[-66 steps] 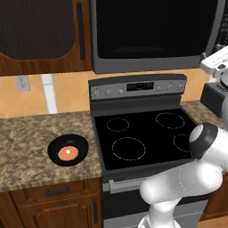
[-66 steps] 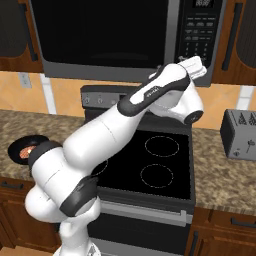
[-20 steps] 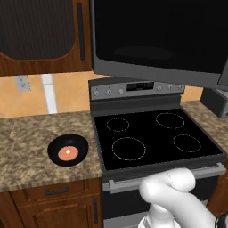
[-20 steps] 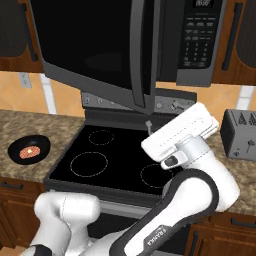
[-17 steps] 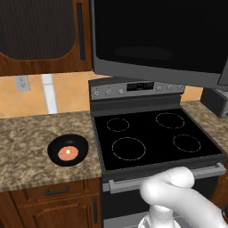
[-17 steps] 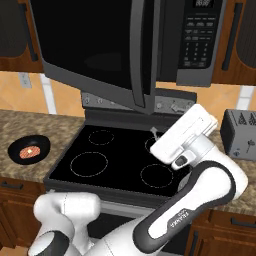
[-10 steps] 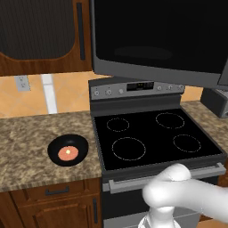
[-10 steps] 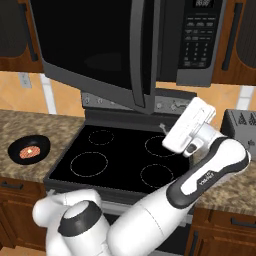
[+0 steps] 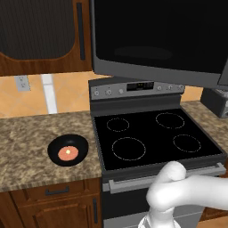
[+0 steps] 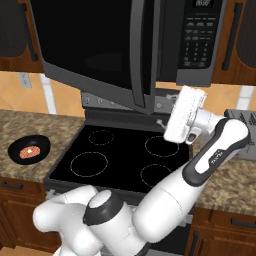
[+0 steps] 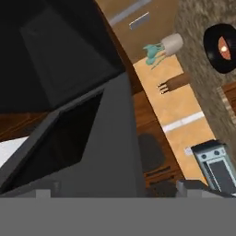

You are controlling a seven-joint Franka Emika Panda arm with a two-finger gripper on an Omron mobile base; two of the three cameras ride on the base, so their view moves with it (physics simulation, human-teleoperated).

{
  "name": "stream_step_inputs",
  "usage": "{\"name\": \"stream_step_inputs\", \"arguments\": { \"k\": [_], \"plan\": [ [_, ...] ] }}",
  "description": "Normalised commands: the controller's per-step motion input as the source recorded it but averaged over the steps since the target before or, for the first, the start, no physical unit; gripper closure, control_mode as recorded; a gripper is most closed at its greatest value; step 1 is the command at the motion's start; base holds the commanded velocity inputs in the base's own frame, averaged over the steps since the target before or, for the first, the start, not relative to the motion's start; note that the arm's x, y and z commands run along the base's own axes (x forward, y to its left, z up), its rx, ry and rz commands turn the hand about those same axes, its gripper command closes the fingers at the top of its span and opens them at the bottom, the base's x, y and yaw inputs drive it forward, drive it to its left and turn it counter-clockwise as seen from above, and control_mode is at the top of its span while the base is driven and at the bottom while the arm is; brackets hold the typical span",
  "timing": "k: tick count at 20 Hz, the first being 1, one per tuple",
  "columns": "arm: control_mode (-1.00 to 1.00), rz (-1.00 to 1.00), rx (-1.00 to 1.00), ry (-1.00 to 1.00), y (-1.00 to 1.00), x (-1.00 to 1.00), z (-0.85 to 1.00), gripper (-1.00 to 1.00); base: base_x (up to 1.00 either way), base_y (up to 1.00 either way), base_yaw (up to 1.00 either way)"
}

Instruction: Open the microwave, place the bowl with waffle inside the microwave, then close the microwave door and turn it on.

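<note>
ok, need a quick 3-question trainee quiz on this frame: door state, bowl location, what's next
1. True or false: the microwave door is swung open over the stove.
2. Where is the bowl with the waffle?
A. inside the microwave
B. on the counter left of the stove
C. on a burner ring
3. Fill in: the likely next step is to fetch the ____.

Key
1. True. In the right base view the door stands out from the microwave, its handle edge toward the camera.
2. B. It sits on the granite counter, apart from the arm.
3. bowl. It is not in the gripper, which is up near the door's edge.
</note>
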Motion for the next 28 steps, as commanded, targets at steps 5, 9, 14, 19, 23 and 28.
{"name": "stream_step_inputs", "arguments": {
  "k": [5, 9, 14, 19, 23, 28],
  "plan": [
    [-1.0, 0.18, -0.2, -0.42, 0.98, -0.58, 0.27, -1.0, 0.0, 0.0, 0.0],
    [-1.0, 0.19, -0.23, -0.48, 1.0, -0.87, 0.37, -1.0, 0.0, 0.0, 0.0],
    [-1.0, 0.16, -0.23, -0.52, 1.0, -1.0, 0.22, -1.0, 0.0, 0.0, 0.0],
    [-1.0, 0.13, -0.12, -0.43, 1.0, -1.0, 0.0, -1.0, 0.0, 0.0, 0.0],
    [-1.0, 0.02, -0.01, -0.33, 1.0, -0.91, -0.04, -1.0, 0.0, 0.0, 0.0],
    [-1.0, -0.04, 0.0, -0.24, 1.0, -0.35, -0.09, -1.0, 0.0, 0.0, 0.0]
  ]
}}
